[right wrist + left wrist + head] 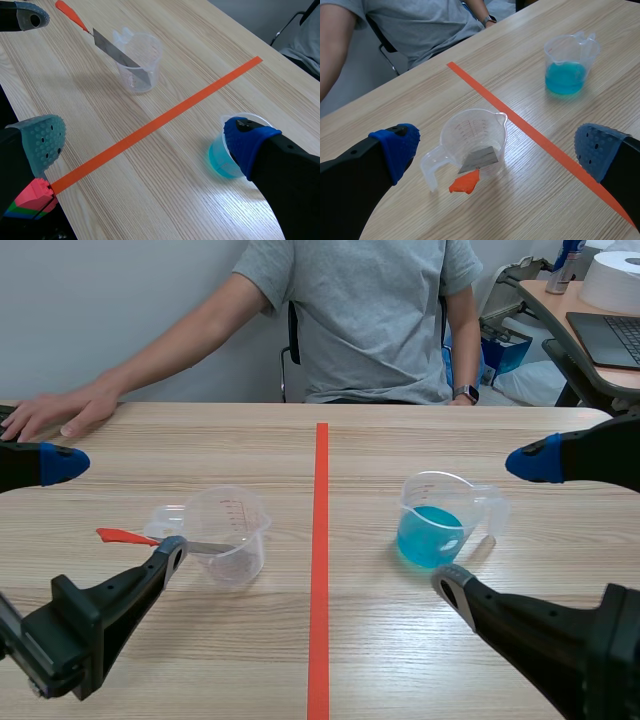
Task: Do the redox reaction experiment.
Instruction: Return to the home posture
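Left claw (118, 506) and right claw (145, 140) wide open, empty. Clear beaker (228, 532) with red-handled spatula (128, 536) at 9 o'clock of tape line (321, 570); blue-liquid beaker (435, 525) at 3 o'clock.

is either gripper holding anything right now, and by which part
Nothing is held. The left gripper and right gripper are both open; the orange-handled blade leans in the clear cup, ungripped.

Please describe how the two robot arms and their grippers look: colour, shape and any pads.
Both arms are black. The left gripper and the right gripper each have two thick black fingers. Their tips carry soft dotted pads: blue pads and a grey-green pad.
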`<state>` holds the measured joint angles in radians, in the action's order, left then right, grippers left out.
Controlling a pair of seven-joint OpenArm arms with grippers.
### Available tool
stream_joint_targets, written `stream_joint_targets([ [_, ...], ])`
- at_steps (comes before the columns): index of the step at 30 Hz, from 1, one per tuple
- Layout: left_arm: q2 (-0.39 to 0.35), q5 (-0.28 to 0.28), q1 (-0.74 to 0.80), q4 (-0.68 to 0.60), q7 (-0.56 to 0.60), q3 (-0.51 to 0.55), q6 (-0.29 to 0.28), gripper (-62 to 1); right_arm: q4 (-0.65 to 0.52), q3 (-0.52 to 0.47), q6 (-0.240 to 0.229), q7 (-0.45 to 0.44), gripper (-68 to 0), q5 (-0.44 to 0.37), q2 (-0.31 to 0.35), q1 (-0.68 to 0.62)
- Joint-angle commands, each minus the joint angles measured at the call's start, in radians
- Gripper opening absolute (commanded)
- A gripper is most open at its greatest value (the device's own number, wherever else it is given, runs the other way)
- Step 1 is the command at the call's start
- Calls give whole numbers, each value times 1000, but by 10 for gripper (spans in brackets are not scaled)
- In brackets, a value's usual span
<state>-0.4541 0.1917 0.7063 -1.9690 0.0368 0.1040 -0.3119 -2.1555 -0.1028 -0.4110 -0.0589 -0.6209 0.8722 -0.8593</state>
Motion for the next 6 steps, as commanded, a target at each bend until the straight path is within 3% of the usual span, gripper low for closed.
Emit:
stream_joint_targets([
  [1,7,6,8,-2,13,-3,2,14,-17,-2,0,-14,4,-12,-3,11],
  [6,7,6,8,-2,13,-3,2,14,-17,-2,0,-14,4,-12,-3,11],
])
